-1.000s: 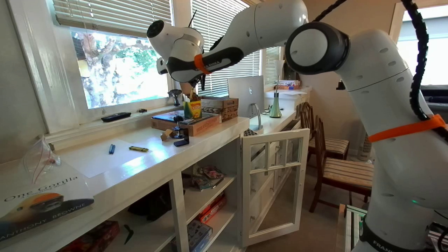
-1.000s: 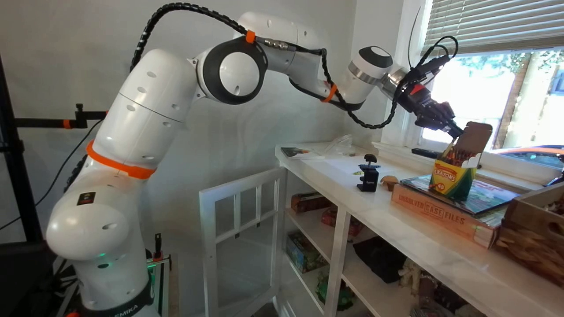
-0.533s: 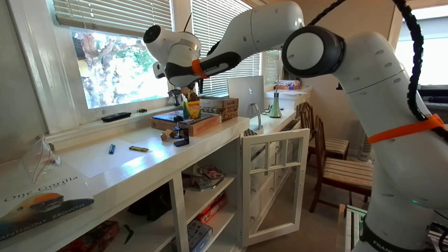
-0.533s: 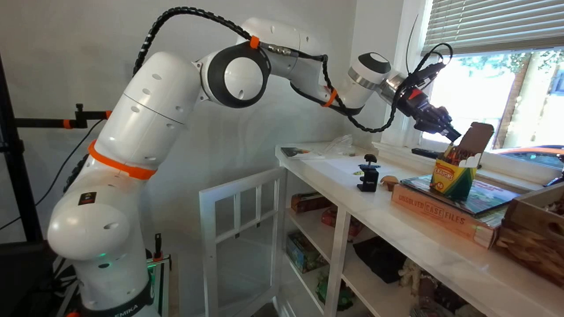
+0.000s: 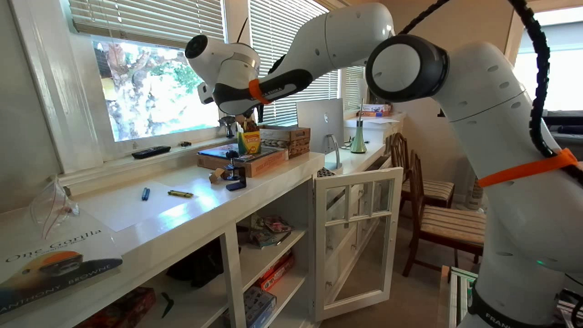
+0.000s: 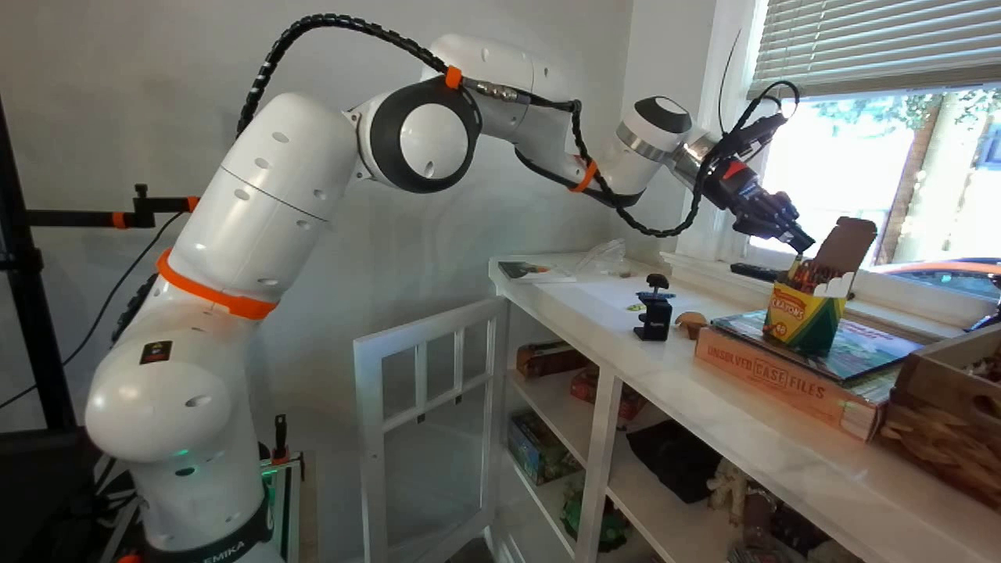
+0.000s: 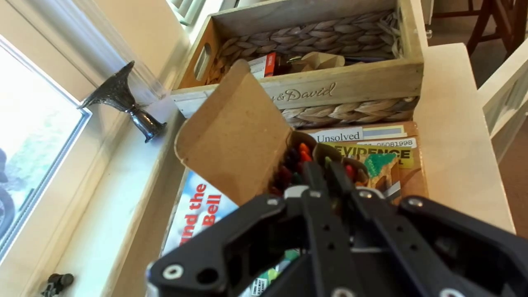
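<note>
My gripper points down over the open top of a yellow and green crayon box. Its fingers are close together, about a crayon's width apart. A yellow-green crayon shows between the fingertips in the wrist view, and a yellow tip shows just under them in an exterior view. Most of the crayon is hidden by the fingers. The box holds several crayons, some red and orange. Its brown lid stands raised beside the gripper. The box stands on a blue-covered book on an orange game box.
A wooden crate with woven sides stands just past the game box. A black clamp stands near the counter's front edge. Loose yellow and blue crayons lie on white paper. A dark candlestick stands on the windowsill. A glazed cabinet door hangs open.
My gripper has moved slightly down and away from the raised lid, with the crayon tip under it shifting the same way. The box has hardly moved.
</note>
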Tool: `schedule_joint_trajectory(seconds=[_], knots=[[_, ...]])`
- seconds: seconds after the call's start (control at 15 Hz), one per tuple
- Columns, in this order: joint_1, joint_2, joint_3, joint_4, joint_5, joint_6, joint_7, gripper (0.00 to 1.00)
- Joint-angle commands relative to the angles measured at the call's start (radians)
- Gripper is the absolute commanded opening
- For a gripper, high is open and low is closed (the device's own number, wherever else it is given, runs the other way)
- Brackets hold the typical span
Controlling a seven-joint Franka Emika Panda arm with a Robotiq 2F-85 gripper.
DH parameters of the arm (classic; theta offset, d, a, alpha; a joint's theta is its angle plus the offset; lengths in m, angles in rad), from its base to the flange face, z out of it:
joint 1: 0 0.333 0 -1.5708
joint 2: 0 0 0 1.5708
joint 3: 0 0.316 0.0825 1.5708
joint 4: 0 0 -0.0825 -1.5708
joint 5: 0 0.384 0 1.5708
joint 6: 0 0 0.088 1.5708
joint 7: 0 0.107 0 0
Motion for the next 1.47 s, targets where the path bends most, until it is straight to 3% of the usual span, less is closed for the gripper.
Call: schedule_joint_trajectory(seconds=[0.0, 1.4], knots=[[0.008, 0.015, -0.003, 0.013, 0.001, 0.001, -0.011, 0.02], [0.016, 0.021, 0.001, -0.017, 0.006, 0.005, -0.002, 0.02]])
